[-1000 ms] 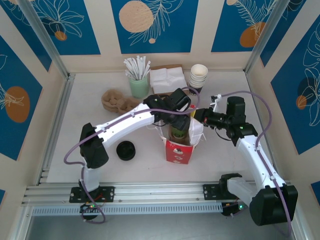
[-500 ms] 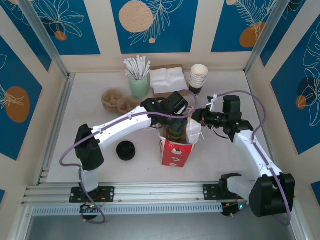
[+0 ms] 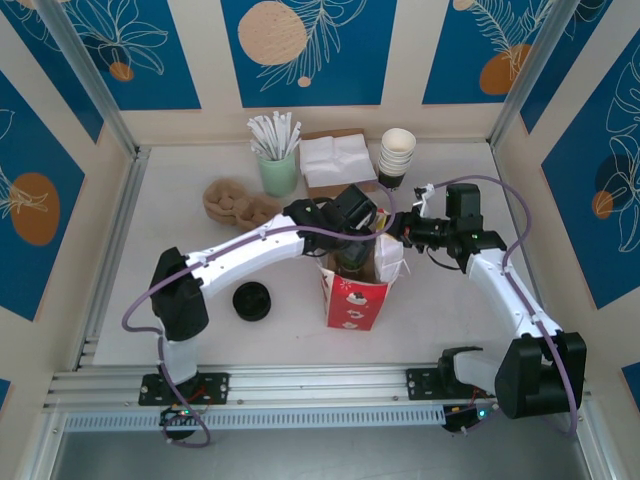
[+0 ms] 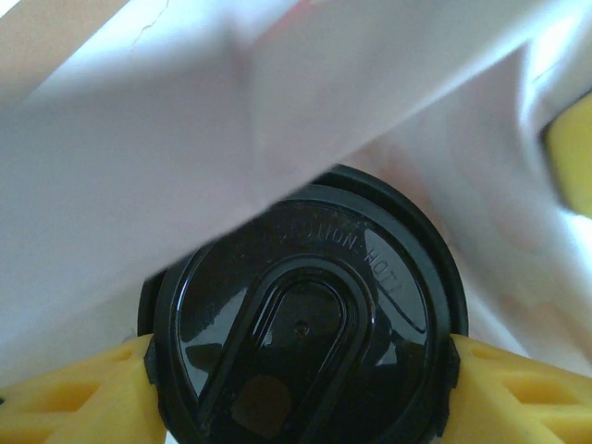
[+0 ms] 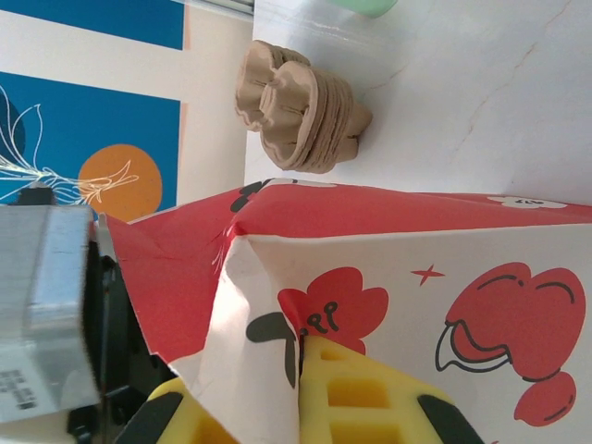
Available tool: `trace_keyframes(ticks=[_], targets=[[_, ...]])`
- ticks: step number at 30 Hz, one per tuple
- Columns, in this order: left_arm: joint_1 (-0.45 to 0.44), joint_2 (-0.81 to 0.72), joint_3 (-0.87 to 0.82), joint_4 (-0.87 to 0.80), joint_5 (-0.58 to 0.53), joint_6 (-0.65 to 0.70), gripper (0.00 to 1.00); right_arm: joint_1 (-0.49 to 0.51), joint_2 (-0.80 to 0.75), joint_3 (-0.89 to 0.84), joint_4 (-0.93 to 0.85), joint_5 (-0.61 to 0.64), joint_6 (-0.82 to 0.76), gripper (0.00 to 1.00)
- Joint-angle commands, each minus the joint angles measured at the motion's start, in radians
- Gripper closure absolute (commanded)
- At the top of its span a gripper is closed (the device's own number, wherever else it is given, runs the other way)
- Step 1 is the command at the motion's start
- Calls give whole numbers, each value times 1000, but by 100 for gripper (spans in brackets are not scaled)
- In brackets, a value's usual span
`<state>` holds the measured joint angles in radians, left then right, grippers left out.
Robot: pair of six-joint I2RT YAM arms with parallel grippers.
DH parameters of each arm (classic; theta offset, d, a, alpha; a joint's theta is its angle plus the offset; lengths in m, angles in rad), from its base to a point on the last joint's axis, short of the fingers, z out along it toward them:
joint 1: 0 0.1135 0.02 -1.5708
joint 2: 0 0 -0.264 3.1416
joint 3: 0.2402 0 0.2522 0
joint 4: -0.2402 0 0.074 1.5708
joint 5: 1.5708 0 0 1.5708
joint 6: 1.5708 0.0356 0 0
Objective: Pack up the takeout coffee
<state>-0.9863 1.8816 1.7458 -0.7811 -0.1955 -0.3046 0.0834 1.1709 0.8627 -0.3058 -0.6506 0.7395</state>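
The small pale paper cup with the round black plastic lid [image 4: 301, 324] sits low inside the open top of the tall red-and-white paper bag [image 3: 352, 300]. The left gripper [image 3: 350, 240] reaches down into the bag. Its yellow fingers [image 4: 74, 402] squeeze the lid from both sides. The right gripper [image 3: 402, 232] pinches the bag's top edge, with the paper between its yellow fingers [image 5: 356, 398]. The bag stands upright on the white table [image 3: 170, 210].

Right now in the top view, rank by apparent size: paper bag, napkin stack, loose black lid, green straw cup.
Largest: paper bag.
Next: napkin stack.
Smallest: loose black lid and green straw cup look about alike, so I won't rank one over the other.
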Motion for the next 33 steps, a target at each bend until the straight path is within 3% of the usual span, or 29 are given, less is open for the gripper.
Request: trace_keyframes(ticks=[1,18,33], targets=[[2,-13,-29,9,-10,-4,33,-5,8,48,-61,26,-22,100],[-21,-62,-181,144,-4,-40,33,36,19,39,-26,97,19,100],[-26,-34,-200,120,13,-44,33,51,13,47,-52,113,-2,100]])
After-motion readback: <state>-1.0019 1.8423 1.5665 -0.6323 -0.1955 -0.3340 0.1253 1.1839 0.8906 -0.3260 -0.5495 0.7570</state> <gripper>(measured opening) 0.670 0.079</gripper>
